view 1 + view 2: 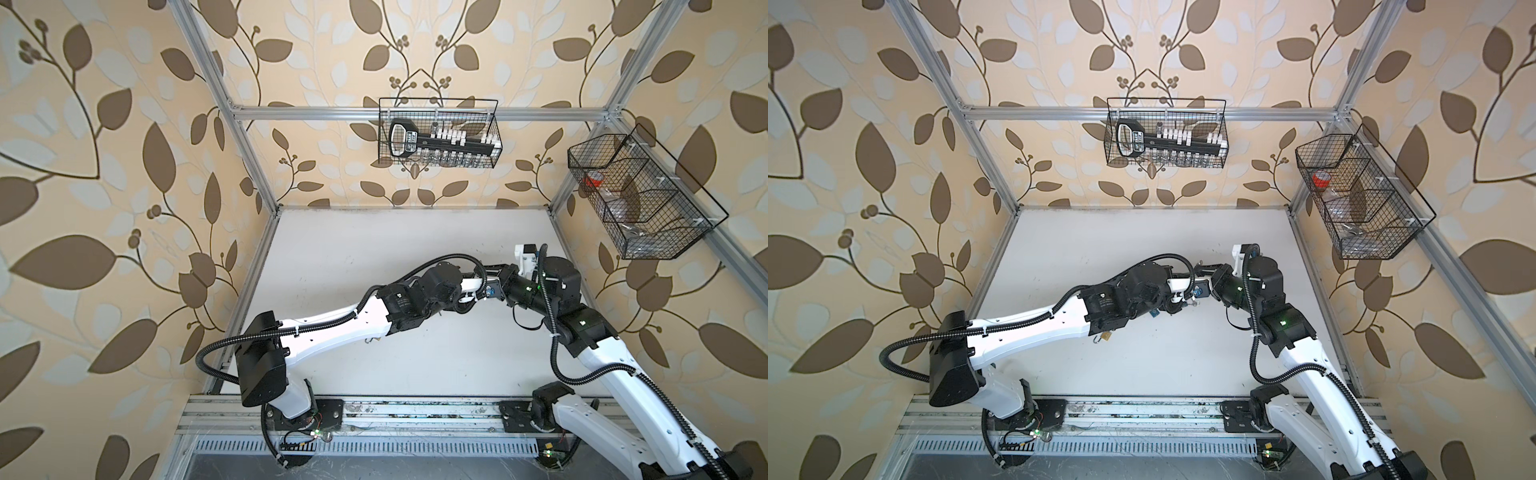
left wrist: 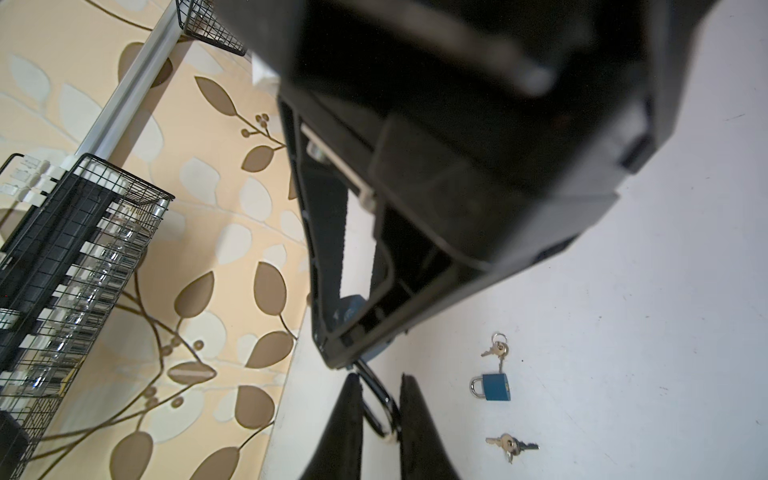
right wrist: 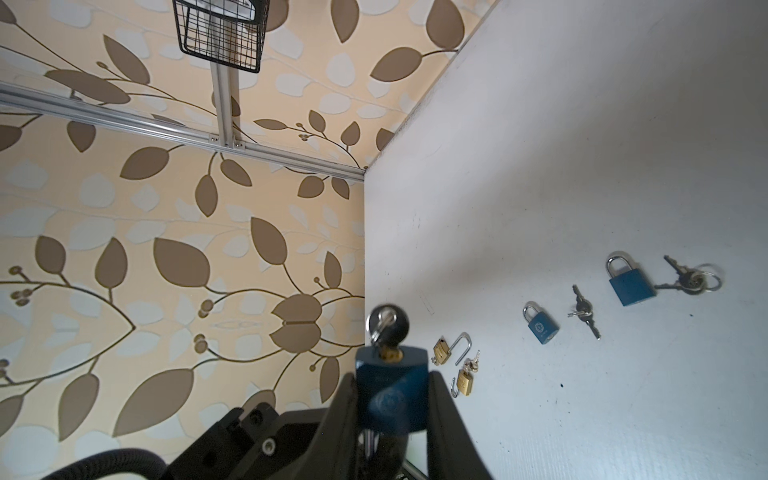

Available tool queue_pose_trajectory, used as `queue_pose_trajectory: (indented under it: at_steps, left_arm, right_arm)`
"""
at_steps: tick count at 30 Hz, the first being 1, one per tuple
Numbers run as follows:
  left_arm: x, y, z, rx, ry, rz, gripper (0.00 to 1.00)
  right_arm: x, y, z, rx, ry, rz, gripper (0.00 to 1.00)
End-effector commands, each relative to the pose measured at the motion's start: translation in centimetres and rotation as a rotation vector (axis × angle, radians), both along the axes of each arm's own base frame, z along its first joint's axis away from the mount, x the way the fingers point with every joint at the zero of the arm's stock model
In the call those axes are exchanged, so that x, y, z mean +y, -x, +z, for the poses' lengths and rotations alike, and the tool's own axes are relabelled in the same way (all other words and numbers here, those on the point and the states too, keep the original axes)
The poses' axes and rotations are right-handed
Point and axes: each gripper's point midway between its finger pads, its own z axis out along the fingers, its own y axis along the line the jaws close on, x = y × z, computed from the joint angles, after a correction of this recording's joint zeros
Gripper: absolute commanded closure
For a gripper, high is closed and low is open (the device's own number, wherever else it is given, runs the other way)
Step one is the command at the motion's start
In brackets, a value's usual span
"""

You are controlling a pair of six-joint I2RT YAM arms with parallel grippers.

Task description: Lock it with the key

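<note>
My right gripper (image 3: 391,376) is shut on the body of a blue padlock (image 3: 390,395), held above the white table (image 1: 374,249). A key (image 3: 388,324) with a ring on its head sticks out of the padlock's keyhole. In the left wrist view my left gripper (image 2: 381,378) has its fingers close on either side of the padlock's silver shackle (image 2: 380,401), touching it. In both top views the two grippers meet at the blue padlock (image 1: 492,292) (image 1: 1199,292), right of the table's middle. The arms hide the jaws there.
Loose on the table lie two more blue padlocks (image 3: 540,326) (image 3: 629,280), key bunches (image 3: 584,313) (image 3: 690,280) and two brass padlocks (image 3: 446,351) (image 3: 465,380). Wire baskets hang on the back wall (image 1: 438,133) and the right wall (image 1: 636,195).
</note>
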Motion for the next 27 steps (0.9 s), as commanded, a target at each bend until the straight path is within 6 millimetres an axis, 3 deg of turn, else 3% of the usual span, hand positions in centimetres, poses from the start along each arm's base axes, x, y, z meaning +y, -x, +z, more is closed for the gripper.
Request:
queue_pose_trajectory:
  at_steps: [1, 11, 20, 27]
  left_arm:
    - [0.1, -1.2, 1.3, -0.032, 0.046, 0.052, 0.88]
    - [0.7, -2.4, 1.9, -0.027, 0.104, 0.151, 1.00]
    - [1.5, -3.5, 3.7, -0.025, 0.203, 0.253, 1.00]
    - [1.6, -3.4, 4.5, 0.002, 0.258, 0.261, 1.00]
  right_arm:
    - [0.1, 0.2, 2.1, -0.046, -0.039, 0.003, 1.00]
    - [0.2, 0.4, 2.3, -0.050, -0.057, 0.006, 1.00]
    - [0.4, 0.8, 2.7, -0.071, -0.088, 0.018, 1.00]
    - [0.3, 0.8, 2.7, -0.078, -0.088, 0.014, 0.94]
